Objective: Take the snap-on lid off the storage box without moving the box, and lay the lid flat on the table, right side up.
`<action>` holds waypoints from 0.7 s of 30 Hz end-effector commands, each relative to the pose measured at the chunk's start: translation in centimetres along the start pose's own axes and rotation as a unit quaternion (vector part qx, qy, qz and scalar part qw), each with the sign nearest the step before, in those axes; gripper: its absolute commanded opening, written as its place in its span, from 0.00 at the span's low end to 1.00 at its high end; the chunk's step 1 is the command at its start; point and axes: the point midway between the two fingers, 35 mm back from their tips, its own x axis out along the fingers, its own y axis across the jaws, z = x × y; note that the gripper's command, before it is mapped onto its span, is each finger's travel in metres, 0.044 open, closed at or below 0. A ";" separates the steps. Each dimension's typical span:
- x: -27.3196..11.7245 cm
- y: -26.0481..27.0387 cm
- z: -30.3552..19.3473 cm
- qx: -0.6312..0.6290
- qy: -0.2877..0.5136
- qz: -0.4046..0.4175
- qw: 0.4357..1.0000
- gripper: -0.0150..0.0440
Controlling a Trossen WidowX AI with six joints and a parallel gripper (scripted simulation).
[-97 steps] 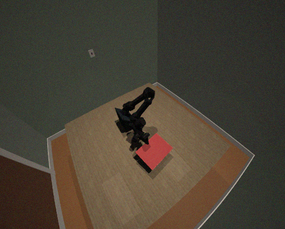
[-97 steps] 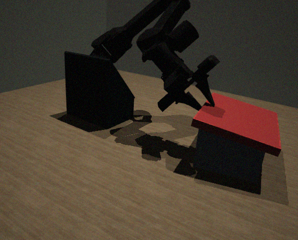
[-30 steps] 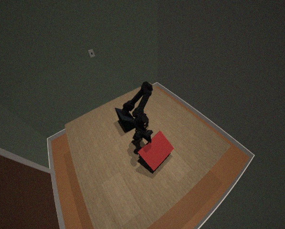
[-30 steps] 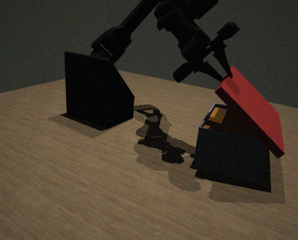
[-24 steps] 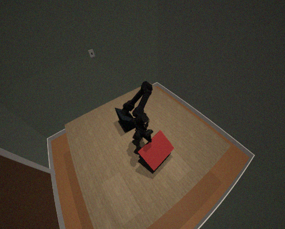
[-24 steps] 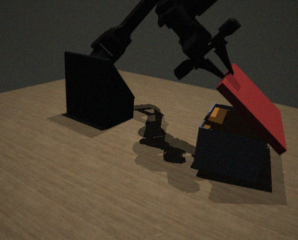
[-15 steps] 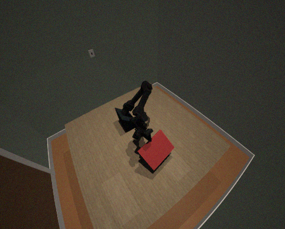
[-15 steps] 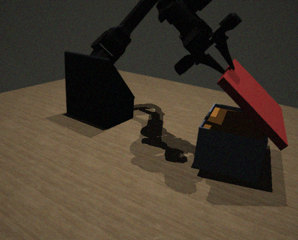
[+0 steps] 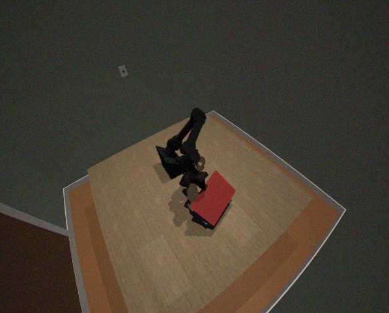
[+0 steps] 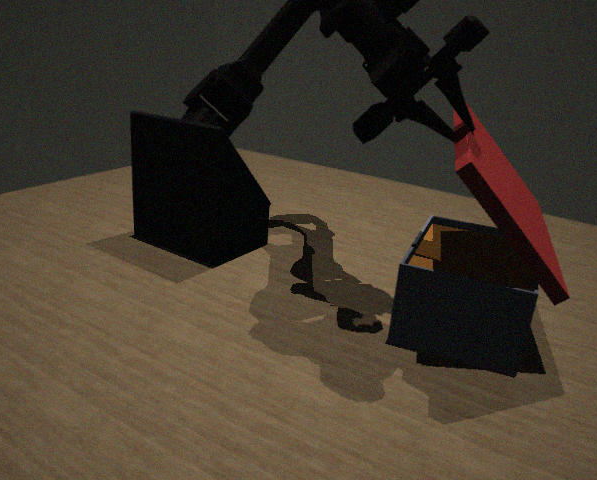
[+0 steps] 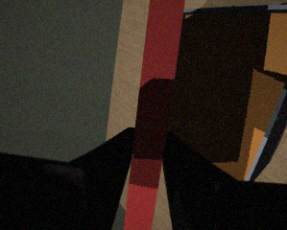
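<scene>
The red lid [image 9: 214,198] [image 10: 515,191] [image 11: 164,43] is steeply tilted, its near edge raised high and its far end low over the box's far rim. The gripper [image 10: 463,135] [image 11: 150,134] is shut on the lid's raised near edge, one finger on each side. The dark storage box [image 10: 458,315] [image 11: 273,153] stands open toward the arm, with an orange-brown inside. It appears tipped, leaning away from the arm's base. Whether the lid's far edge still touches the box's far rim is hard to tell, and the far side is hidden.
The arm's dark base block [image 10: 195,191] [image 9: 169,163] stands on the wooden table [image 10: 133,361] [image 9: 137,218], on the near side of the box. Shadows of the arm and lid fall between and beside them. A wall outlet [image 9: 123,71] is far off.
</scene>
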 end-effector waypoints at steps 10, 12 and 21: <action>-0.2 0.0 -1.3 -0.007 -0.001 0.007 1.000 0.25; -0.3 0.0 -1.7 -0.007 -0.001 0.007 1.000 0.25; -0.4 -0.1 -3.5 -0.007 -0.001 0.007 1.000 0.25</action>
